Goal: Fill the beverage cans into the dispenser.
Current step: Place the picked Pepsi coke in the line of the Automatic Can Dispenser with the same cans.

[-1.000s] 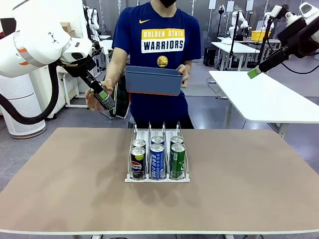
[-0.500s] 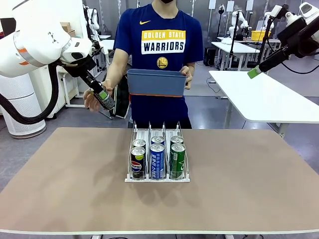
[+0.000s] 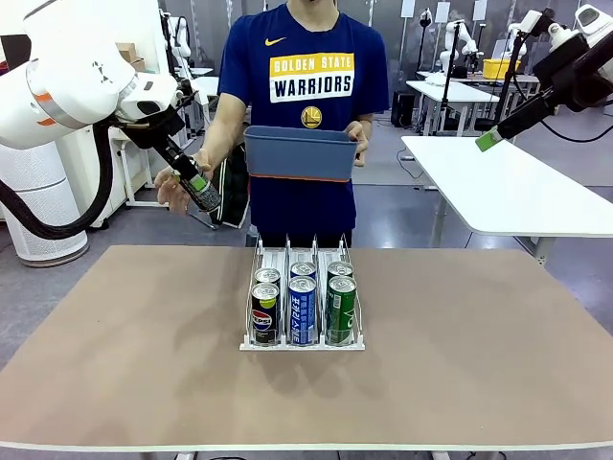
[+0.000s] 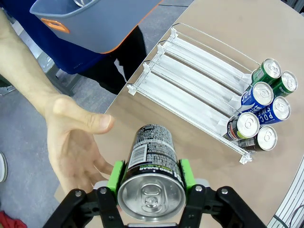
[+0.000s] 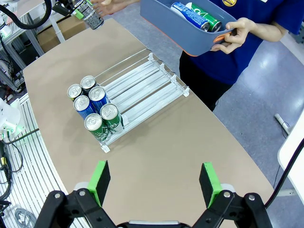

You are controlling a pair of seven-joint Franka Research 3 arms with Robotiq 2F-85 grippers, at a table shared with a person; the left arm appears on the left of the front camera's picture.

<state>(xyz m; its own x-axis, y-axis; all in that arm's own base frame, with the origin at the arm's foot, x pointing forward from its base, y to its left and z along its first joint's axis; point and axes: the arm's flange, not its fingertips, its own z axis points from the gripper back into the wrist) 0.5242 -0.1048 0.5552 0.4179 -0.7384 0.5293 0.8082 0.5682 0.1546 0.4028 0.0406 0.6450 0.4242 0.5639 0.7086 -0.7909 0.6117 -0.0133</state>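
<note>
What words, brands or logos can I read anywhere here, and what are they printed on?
"GOLDEN STATE WARRIORS": the person's blue shirt, with a swoosh logo above.
"POC": cut-off lettering on a blue-white can in the dispenser.
Pepsi globe logo: the black can, front-left lane.
Too small to read: print on the green cans and the raised dark can.

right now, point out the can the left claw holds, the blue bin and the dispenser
held dark can (image 4: 152, 156): left wrist view, on its label side
blue-grey bin (image 3: 299, 153): front view, on its front wall
dispenser (image 4: 190, 85): left wrist view, on an empty white lane
</note>
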